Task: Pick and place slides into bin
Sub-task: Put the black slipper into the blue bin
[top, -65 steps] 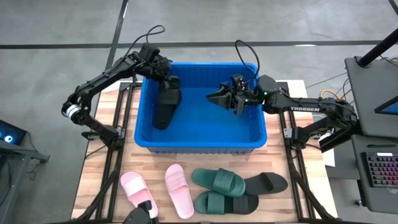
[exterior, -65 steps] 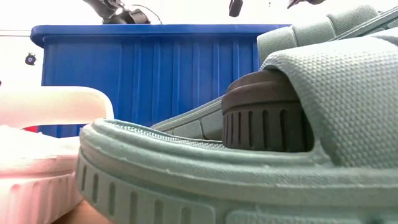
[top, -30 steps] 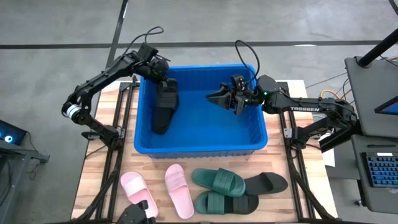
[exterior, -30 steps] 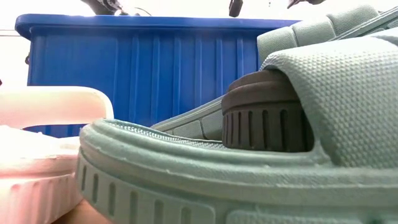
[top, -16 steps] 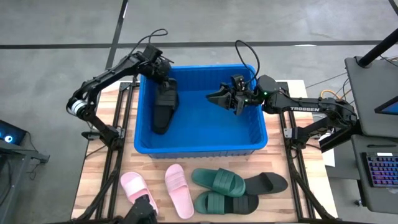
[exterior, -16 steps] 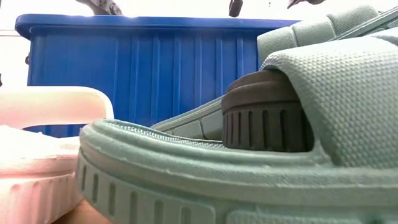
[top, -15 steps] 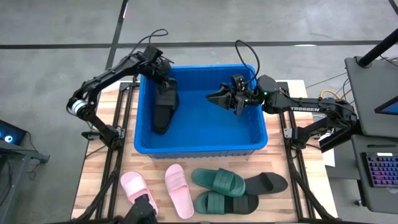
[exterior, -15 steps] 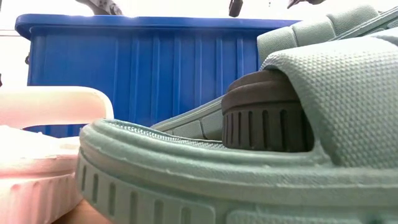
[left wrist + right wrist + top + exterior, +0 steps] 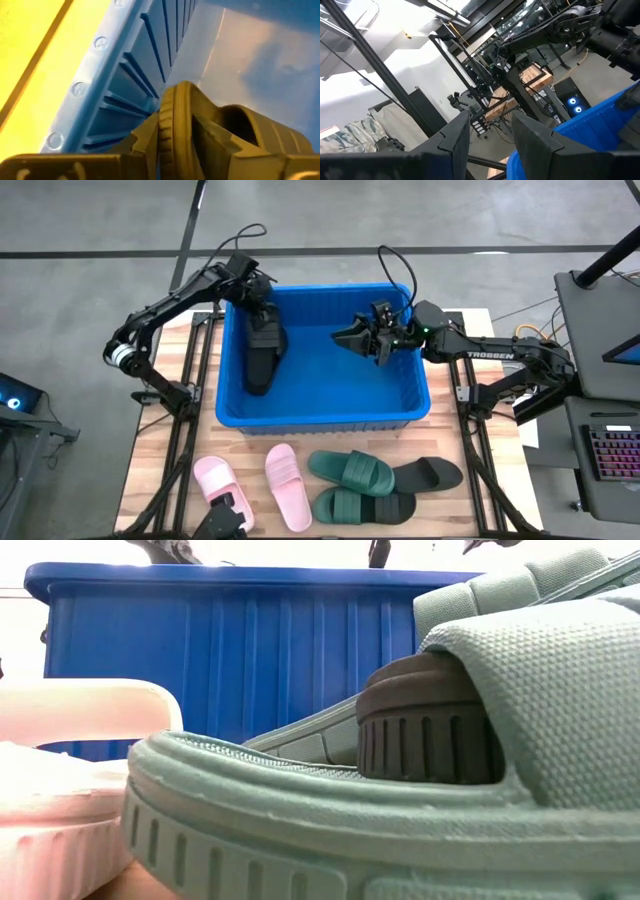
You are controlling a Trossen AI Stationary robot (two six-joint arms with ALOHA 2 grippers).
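A black slide stands heel-down inside the blue bin, your left gripper clamped on its upper end near the bin's left wall. Your right gripper hangs empty over the bin's middle, fingers spread. By this showing one sandal is nearly delivered but not let go, and six wait on the wooden table in front of the bin: two pink slides, two dark green slides and two more black slides. Your left wrist view shows the fingers pinching the sole's edge against the ribbed wall, which the high view cannot. The low view shows only the sandals crowding the lens and the bin's front wall.
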